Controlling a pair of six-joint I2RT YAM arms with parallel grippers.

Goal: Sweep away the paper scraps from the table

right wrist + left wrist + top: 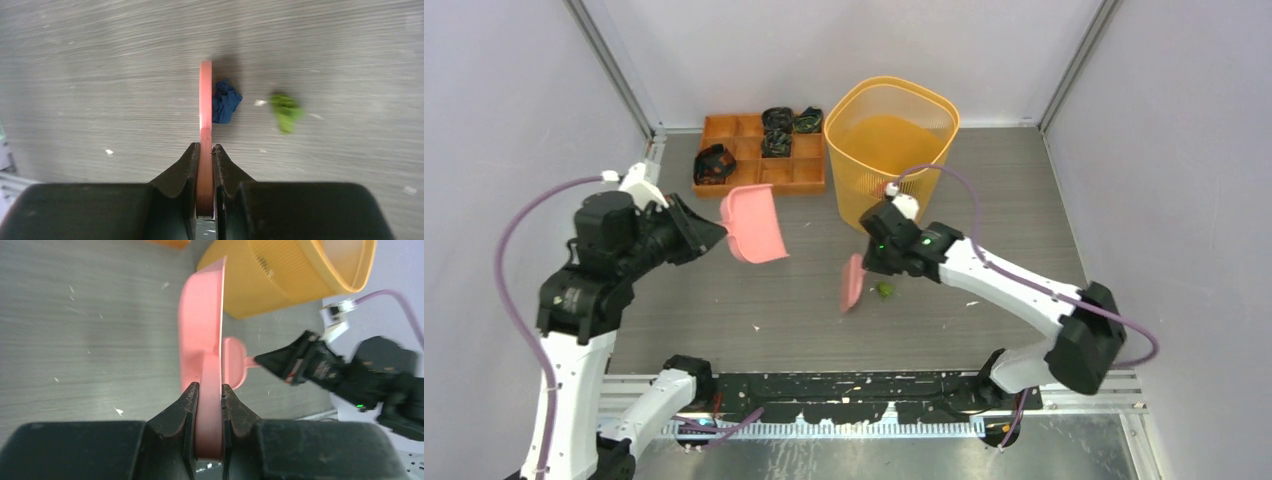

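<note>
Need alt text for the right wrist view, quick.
The right gripper clamps a thin pink paddle, seen edge-on over the grey table. A dark blue paper scrap sits against one face; a green scrap lies apart, beyond it.

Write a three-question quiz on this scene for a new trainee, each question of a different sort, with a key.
1. True or false: the left hand is shut on the pink dustpan.
2. Which scrap lies nearest the pink sweeper held by the right hand? A green; B dark blue scrap; C white.
3. Fill in: the yellow basket stands beside the orange ____.
Key: 1 true; 2 B; 3 tray.
</note>
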